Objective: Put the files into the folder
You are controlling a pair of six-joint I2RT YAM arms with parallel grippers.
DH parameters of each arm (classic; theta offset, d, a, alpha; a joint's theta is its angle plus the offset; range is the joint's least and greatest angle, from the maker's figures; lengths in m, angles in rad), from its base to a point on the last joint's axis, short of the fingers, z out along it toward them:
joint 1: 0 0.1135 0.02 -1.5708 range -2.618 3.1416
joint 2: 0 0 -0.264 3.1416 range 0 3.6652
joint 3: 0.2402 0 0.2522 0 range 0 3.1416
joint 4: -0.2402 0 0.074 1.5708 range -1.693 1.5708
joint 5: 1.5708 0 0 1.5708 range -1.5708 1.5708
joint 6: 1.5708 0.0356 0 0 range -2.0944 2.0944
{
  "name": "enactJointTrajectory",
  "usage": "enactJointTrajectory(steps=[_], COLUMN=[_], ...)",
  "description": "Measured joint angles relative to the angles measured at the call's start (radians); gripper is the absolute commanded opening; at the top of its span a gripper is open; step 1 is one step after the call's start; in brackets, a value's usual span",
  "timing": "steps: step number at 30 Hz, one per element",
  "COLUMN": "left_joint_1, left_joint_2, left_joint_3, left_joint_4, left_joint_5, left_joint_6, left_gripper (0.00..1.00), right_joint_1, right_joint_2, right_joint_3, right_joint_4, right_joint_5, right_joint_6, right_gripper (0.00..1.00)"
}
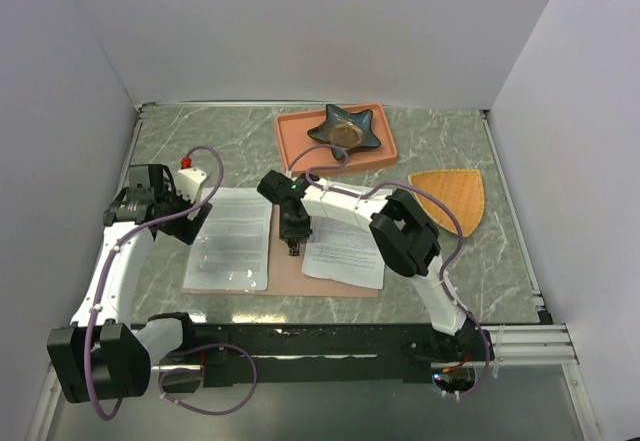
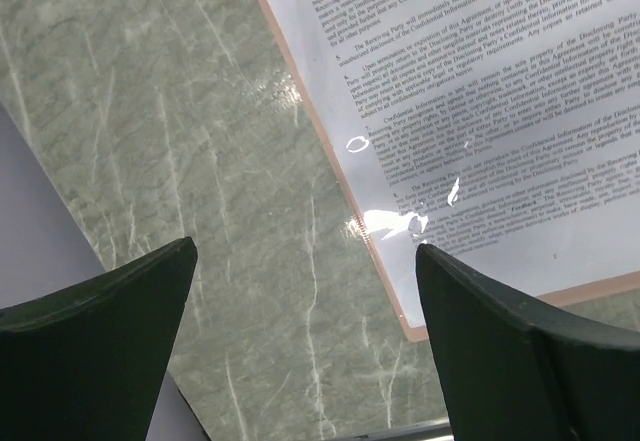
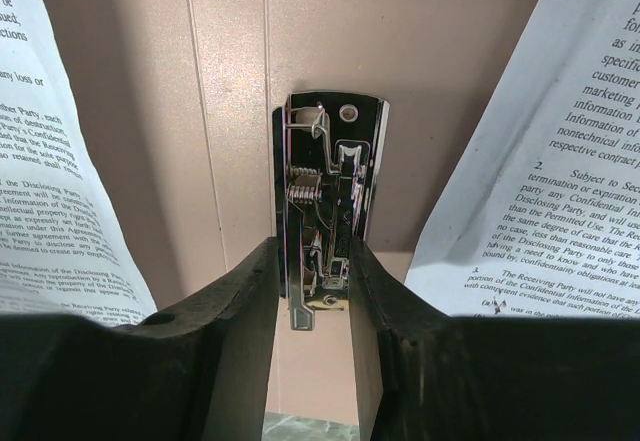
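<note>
Right claw (image 3: 312,261) pinched small silver metal clip (image 3: 330,161) at spine of pinkish-brown card folder (image 3: 230,61). White printed paper sheets (image 1: 232,236) lay on both leaves, flanking clip, not under it. Left claw (image 2: 305,261) spread, hovering over grey marbled table (image 2: 150,111) beside folder's left edge. Risk: lever slipping off pads; tug dragging folder, skewing loose sheets.

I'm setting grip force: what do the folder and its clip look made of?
The folder looks like matte pinkish-brown card, dull with scored spine lines. The clip looks like polished metal: mirror-bright, with a coil spring.
</note>
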Motion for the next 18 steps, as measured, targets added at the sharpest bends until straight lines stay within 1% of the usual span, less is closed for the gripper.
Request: enactJointTrajectory(steps=[1,2,4,5,6,7,9,10,13,15,16,18], left_joint_1=[0.000,0.000,0.000,0.000,0.000,0.000,0.000,0.000,0.000,-0.001,-0.002,-0.002], left_joint_2=[-0.002,-0.008,-0.021,-0.026,-0.027,-0.026,-0.011,0.005,0.024,0.011,0.002,-0.018], left_joint_3=[0.000,0.000,0.003,0.011,0.024,0.050,0.126,0.189,0.311,0.353,0.359,0.362], left_joint_4=[0.005,0.013,0.030,0.032,0.032,0.021,0.002,-0.016,-0.029,-0.029,-0.030,-0.040], left_joint_5=[-0.005,-0.009,-0.017,-0.015,-0.013,-0.005,0.025,0.047,0.110,0.153,0.170,0.208], left_joint_6=[-0.008,-0.016,-0.036,-0.047,-0.055,-0.067,-0.102,-0.124,-0.181,-0.224,-0.236,-0.261], left_gripper=[0.99,0.96,0.96,0.96,0.96,0.96,0.96,0.96,0.96,0.98,0.78,0.47], right_joint_1=[0.000,0.000,0.001,0.001,0.002,0.002,0.005,0.005,0.011,0.016,0.018,0.017], right_joint_2=[0.006,0.009,0.011,0.011,0.011,0.010,0.002,-0.008,-0.088,-0.192,-0.243,-0.419], right_joint_3=[0.010,0.016,0.021,0.021,0.021,0.021,0.015,0.001,-0.079,-0.158,-0.198,-0.345], right_joint_4=[-0.003,-0.006,-0.005,-0.002,0.003,0.010,0.039,0.069,0.170,0.242,0.278,0.429], right_joint_5=[-0.001,-0.001,0.002,0.002,0.001,0.000,-0.010,-0.018,-0.031,-0.032,-0.036,-0.061], right_joint_6=[0.004,0.008,0.019,0.025,0.031,0.039,0.043,0.039,-0.007,-0.047,-0.064,-0.095], right_gripper=[0.37,0.43,0.47,0.55,0.58,0.72,0.96,0.99,0.99,1.00,1.00,0.99])
